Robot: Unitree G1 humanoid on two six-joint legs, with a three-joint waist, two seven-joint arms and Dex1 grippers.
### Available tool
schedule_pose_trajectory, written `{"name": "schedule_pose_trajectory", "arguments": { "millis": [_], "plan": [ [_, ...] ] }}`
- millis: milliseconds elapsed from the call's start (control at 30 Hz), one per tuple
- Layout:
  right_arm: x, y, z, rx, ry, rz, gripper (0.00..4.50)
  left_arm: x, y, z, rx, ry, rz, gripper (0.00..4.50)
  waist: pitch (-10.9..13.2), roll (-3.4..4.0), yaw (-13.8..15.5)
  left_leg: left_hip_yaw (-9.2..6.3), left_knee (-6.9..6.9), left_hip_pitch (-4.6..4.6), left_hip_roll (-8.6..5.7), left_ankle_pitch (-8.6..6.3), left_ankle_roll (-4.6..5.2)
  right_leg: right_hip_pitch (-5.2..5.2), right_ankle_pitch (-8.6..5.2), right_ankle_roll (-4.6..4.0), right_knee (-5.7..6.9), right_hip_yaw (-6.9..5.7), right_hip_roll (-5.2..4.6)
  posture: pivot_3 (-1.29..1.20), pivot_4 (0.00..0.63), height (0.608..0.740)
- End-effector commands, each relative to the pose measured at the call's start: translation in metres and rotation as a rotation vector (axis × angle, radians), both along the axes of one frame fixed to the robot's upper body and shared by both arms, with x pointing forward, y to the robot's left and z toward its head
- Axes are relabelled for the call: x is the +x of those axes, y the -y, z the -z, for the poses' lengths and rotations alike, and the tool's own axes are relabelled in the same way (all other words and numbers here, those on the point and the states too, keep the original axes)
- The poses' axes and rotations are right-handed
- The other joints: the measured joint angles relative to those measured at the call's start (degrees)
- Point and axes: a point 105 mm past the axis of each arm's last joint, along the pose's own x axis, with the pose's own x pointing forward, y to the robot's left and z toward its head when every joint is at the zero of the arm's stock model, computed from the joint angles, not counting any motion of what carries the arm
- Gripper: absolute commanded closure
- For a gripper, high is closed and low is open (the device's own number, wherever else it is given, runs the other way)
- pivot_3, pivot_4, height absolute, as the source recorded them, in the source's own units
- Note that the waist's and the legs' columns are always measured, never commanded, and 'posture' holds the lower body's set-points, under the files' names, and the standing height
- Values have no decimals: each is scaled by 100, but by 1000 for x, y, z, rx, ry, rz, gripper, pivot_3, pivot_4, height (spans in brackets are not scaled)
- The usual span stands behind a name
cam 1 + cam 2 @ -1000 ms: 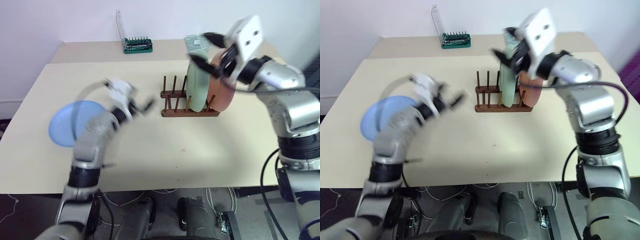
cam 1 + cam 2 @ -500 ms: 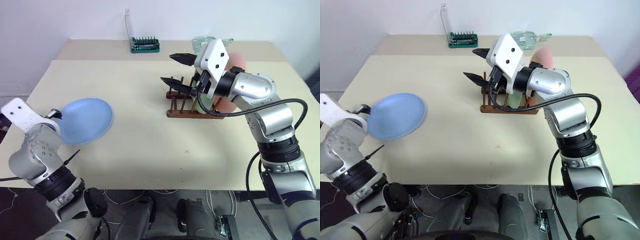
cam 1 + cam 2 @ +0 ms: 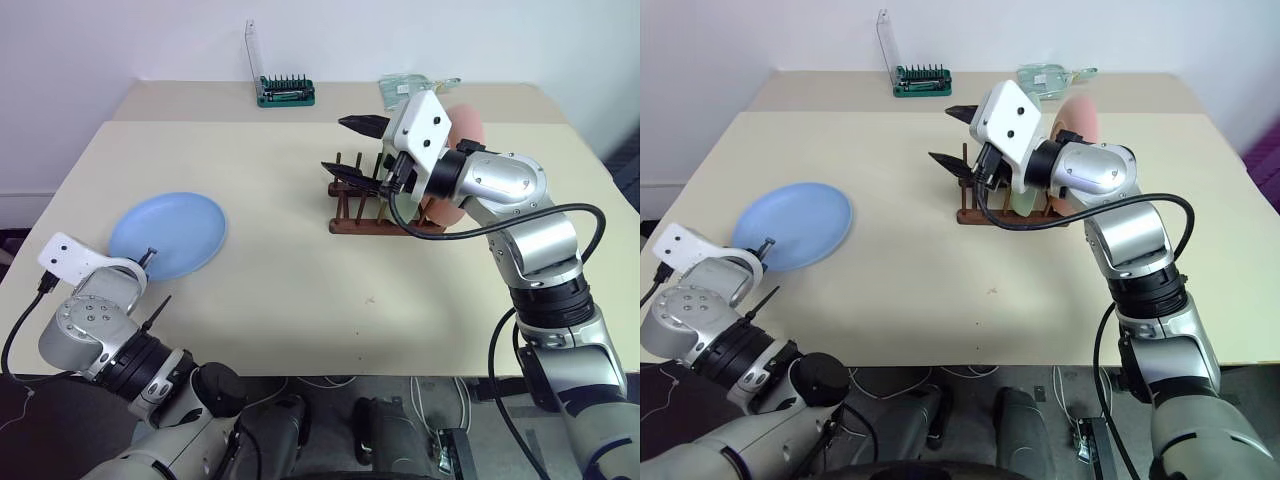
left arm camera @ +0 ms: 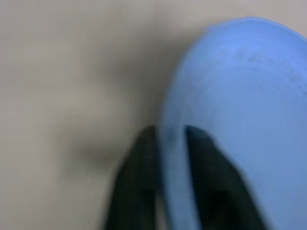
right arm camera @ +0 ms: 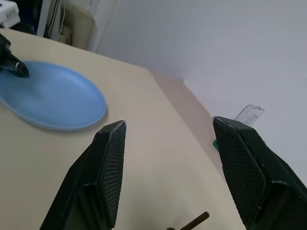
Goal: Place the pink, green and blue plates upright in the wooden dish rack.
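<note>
The blue plate (image 3: 168, 235) lies on the table's left side. My left gripper (image 3: 148, 258) is shut on its near rim; in the left wrist view the black fingers (image 4: 139, 182) straddle the edge of the blue plate (image 4: 240, 96). The wooden dish rack (image 3: 348, 222) stands at mid table. The pink plate (image 3: 466, 126) stands upright at its right end. Beside it is the green plate (image 3: 1024, 204), mostly hidden behind my right hand. My right gripper (image 3: 350, 147) hovers open over the rack's left pegs with nothing between its fingers (image 5: 110, 163).
A green tool holder (image 3: 285, 94) with a clear lid stands at the back edge. A clear object (image 3: 410, 85) lies at the back behind the rack. Bare tabletop (image 3: 280, 290) stretches between the blue plate and the rack.
My left arm swung down and left from mid table to the blue plate's near rim and closed on it. The right gripper stayed open above the rack.
</note>
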Motion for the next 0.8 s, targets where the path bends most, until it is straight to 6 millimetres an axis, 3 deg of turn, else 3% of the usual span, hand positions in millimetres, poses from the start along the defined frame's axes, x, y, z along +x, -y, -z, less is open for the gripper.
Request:
{"name": "schedule_pose_trajectory", "arguments": {
  "millis": [33,67,133,167,200,300,500,733,800],
  "plan": [
    [-6,1,-7,-9,53,-9,1573,33,30,-82,216,321,185,4483,7,-16,17,-1,0,0,0,2,-3,0,2,-2,1,-2,0,0,150,731],
    [-6,0,-4,-28,55,-14,1327,39,46,-105,269,420,251,4497,7,-17,20,-4,1,-1,1,5,-7,1,5,-7,0,-4,1,0,150,731],
    [-6,-1,-1,-56,73,-18,739,44,67,-130,327,528,332,4500,6,-19,12,-2,5,-1,0,5,-7,4,9,-7,-3,-4,6,0,150,731],
    [-4,-3,0,-85,115,-7,228,47,80,-142,345,579,378,4500,6,-19,1,-2,5,-1,0,4,-6,8,12,-5,-8,-4,7,0,150,731],
    [-5,-6,2,-124,170,-7,56,49,92,-153,366,618,418,4500,6,-19,-9,1,5,-1,0,4,-5,8,13,-4,-10,-3,6,0,150,731],
    [-5,-12,8,-205,287,-12,56,52,115,-168,372,677,477,4500,5,-18,-57,8,-3,1,4,8,-12,2,13,-4,-10,1,2,0,150,731],
    [9,-20,19,-326,448,27,56,51,156,-177,364,725,618,4500,6,-18,-168,10,-11,3,13,24,-41,-3,14,-8,-7,5,15,0,150,731],
    [16,-29,25,-368,528,41,56,48,174,-174,337,730,690,4500,7,-18,-158,8,-7,3,24,29,-49,-3,21,-19,-7,7,25,0,150,731],
    [17,-28,24,-371,544,49,559,48,175,-173,338,729,700,4500,7,-18,-156,8,-7,3,26,31,-52,-3,24,-25,-6,7,27,0,150,731]
  ]
}}
